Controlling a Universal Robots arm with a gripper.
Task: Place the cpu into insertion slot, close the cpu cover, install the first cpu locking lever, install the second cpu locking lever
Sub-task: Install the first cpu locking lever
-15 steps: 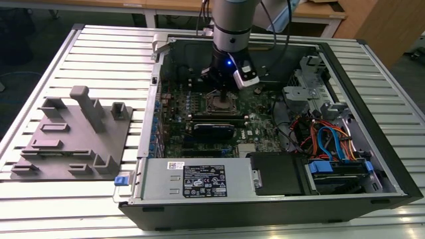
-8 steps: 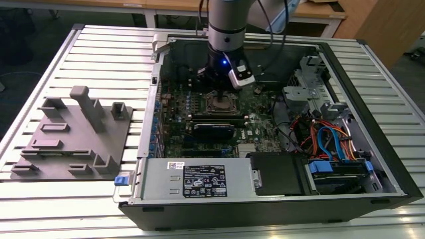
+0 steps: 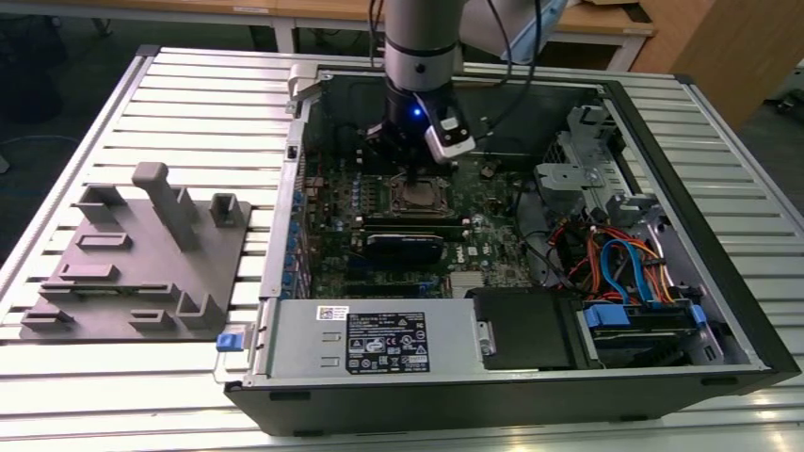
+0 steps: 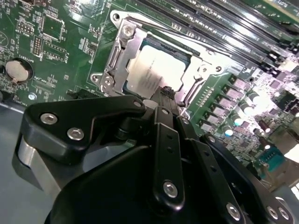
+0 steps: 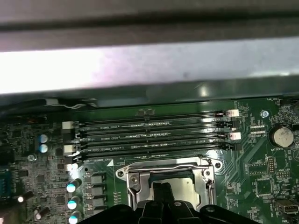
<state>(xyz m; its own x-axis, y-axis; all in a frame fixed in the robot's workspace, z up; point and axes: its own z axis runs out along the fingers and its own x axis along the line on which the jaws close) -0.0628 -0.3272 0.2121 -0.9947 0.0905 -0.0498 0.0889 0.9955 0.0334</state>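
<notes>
I am looking at a slatted metal desk (image 3: 188, 104) that is carrying an open computer case (image 3: 703, 235) lying on its side, with a grey fixture block (image 3: 138, 259) sitting beside it toward the exterior view's left. Wooden furniture is standing in the background.

Inside the case, the green motherboard (image 3: 320, 235) is lying flat, a black drive bay (image 3: 534, 330) is sitting near the front wall, and a tangle of coloured cables (image 3: 622, 264) is filling the corner toward the exterior view's right. The arm (image 3: 421, 47) is reaching straight down into the case, and the pincer (image 3: 411, 171) is hanging just over the insertion slot (image 3: 415, 196).

In the second wrist view the cpu (image 4: 156, 70) is lying flat in the insertion slot (image 4: 184, 52), and the cpu cover (image 4: 119, 56) is lying down around it, framing its silvery top. The pincer (image 4: 164, 93) is hovering right at the edge of the chip; whether it is touching I cannot tell. Its fingertips are appearing drawn together, holding nothing.

In the first wrist view the memory slots (image 5: 154, 135) are running in rows just beyond the cpu cover (image 5: 166, 170), and the pincer body is cutting off the near half of the cpu (image 5: 184, 189). I cannot make out how the locking levers are standing.
</notes>
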